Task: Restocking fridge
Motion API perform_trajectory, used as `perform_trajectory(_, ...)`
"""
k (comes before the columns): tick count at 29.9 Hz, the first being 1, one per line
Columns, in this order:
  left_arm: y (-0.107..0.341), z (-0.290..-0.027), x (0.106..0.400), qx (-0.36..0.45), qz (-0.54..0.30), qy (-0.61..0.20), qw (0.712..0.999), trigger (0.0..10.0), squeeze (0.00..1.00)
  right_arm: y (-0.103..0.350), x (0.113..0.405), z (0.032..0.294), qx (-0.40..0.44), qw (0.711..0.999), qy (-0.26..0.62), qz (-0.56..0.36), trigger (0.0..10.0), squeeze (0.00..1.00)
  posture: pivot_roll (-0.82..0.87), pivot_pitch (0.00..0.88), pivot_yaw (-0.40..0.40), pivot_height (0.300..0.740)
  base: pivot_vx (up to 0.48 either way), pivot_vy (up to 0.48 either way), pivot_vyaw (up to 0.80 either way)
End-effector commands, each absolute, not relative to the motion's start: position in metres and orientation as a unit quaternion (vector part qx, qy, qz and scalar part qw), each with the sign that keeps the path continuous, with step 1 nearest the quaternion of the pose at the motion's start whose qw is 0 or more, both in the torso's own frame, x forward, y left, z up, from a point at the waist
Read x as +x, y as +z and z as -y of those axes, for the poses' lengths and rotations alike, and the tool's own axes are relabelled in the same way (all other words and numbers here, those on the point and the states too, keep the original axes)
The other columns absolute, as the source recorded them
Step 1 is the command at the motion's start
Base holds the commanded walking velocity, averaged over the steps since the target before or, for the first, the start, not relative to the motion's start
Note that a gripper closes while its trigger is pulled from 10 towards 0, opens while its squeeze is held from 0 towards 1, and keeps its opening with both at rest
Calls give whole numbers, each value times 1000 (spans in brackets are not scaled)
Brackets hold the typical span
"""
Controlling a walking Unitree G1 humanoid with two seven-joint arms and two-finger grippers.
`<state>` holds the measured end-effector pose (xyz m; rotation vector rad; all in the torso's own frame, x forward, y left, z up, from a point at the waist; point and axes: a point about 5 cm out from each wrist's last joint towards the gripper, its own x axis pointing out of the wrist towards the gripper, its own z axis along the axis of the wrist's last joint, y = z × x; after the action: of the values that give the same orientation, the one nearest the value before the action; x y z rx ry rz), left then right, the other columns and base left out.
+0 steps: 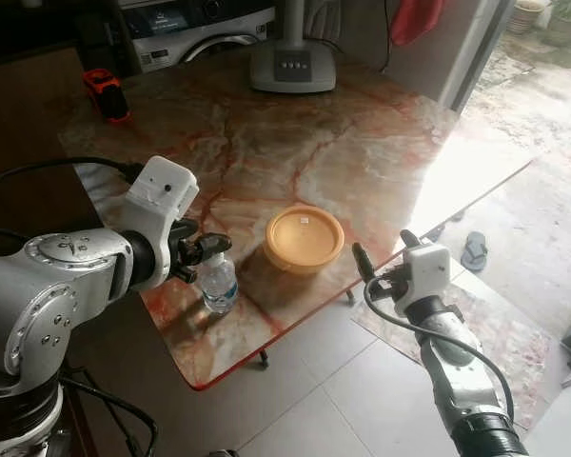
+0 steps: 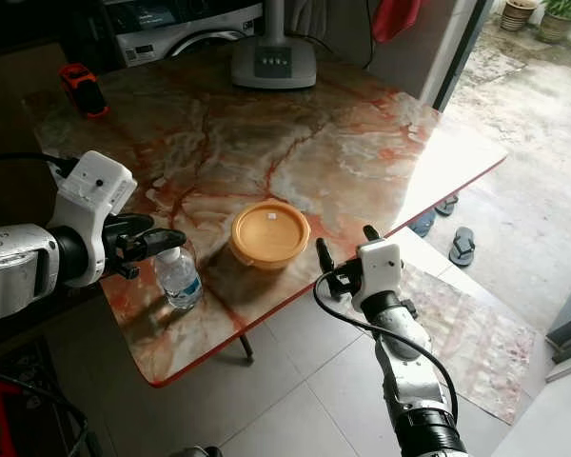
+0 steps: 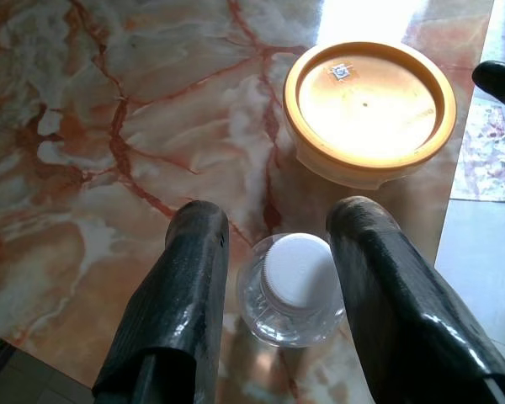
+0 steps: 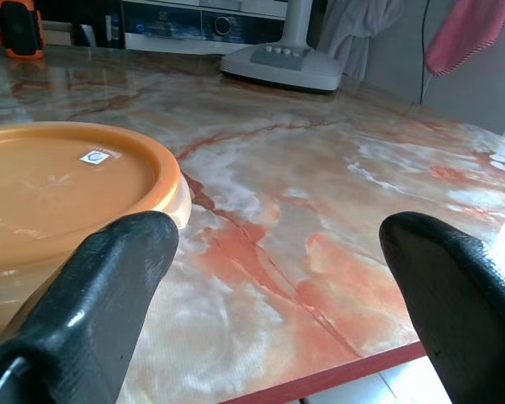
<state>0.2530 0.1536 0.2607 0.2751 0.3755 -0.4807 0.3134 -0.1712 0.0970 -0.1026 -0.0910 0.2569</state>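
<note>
Restocking barely begun: our left gripper (image 3: 273, 252) hangs over the water bottle (image 1: 218, 283) near the marble surface's (image 1: 295, 143) edge, fingers spread, holding nothing. Our right gripper (image 4: 278, 252), fingers wide apart and empty, faces the orange container (image 1: 305, 238); both remain ungrasped.

A red-and-black device (image 1: 106, 92) and a grey fan base (image 1: 292, 65) stand on the marble table (image 1: 362, 143); sandals (image 1: 474, 250) lie outside.
</note>
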Motion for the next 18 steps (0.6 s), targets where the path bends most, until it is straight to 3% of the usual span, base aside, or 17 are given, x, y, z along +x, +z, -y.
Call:
perform_trajectory(1,262,-153,253,135,-179,-233,946,10000,1000,96,314,173,-55,989,129,43,10000,0,98,85,-43,740,0,0,0)
perform_trajectory(3,263,-152,254,127,-178,-231,948,10000,949,96,314,174,-57,989,130,42,10000,0,98,85,-43,740,0,0,0)
perform_trajectory(4,262,-152,254,117,-181,-231,949,10000,0,96,314,174,-57,989,130,43,10000,0,96,84,-45,740,0,0,0)
perform_trajectory(18,255,-153,254,141,-192,-219,946,10000,0,97,314,175,-59,988,133,42,10000,0,97,87,-51,740,0,0,0)
